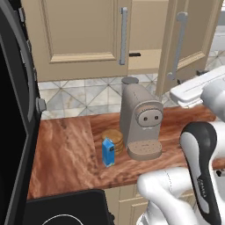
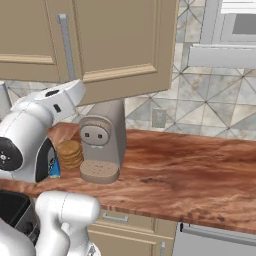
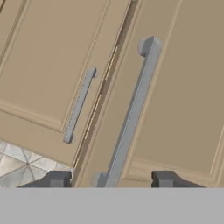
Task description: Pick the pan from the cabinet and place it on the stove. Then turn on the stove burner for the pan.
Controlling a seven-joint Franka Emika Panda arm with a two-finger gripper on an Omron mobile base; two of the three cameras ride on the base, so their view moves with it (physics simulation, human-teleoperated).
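Pincer (image 3: 107, 179) apart, short of the right door's handle (image 3: 131, 111) without gripping; the pan's handle (image 1: 135, 54) peeks through the cabinet (image 1: 83, 30) gap — reaching in risks hitting the half-open door (image 1: 186, 39).

Landmark: coffee machine (image 1: 139, 121), standing on the counter (image 1: 66, 154).
- Cookies (image 1: 113, 138): stacked on the counter, touching or just beside the machine's left side.
- Carton (image 1: 108, 152): upright on the counter, just before the cookies, left of the machine.
- Cabinet (image 1: 79, 35): on the wall above and behind the machine; its right door (image 1: 186, 39) stands ajar, above the machine's right.
- Pan (image 1: 134, 54): handle tip in the gap between the doors, above the machine.
- Stove (image 1: 66, 211): below the counter edge, left and before the machine.
- Outlet (image 2: 159, 118): on the wall behind, right of the machine.
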